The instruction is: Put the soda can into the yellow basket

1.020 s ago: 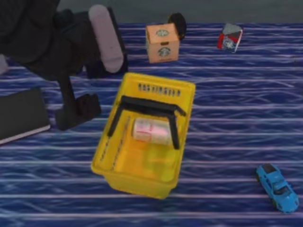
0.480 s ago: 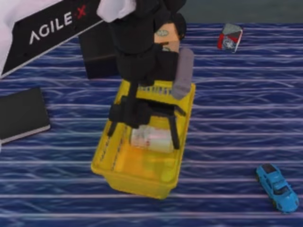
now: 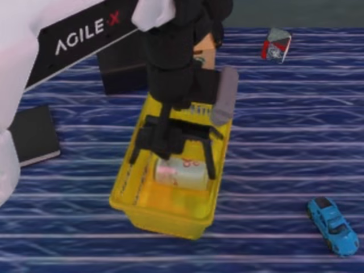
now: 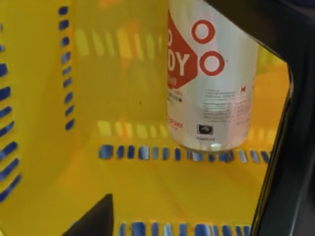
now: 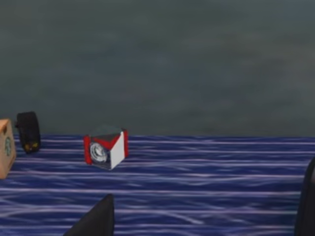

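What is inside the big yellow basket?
The soda can lies on its side inside the yellow basket. The left pincer reaches in above it. The arm and the black handles cover part of the floor, so that part stays hidden.

The top view looks straight down on the table from above, with the yellow basket (image 3: 149, 200) near the middle of its field and the left arm (image 3: 74, 40) reaching in over the basket's far end; the left wrist view sits very close inside that same basket (image 4: 59, 162), facing its slotted wall and floor, so near that the soda can (image 4: 211, 88) fills much of its field; the right wrist view looks low and level across the table, away from the basket; it shares with the top view the red-and-grey carton (image 5: 105, 146) (image 3: 276, 44) and an edge of the orange box (image 5: 5, 147) beyond the basket.
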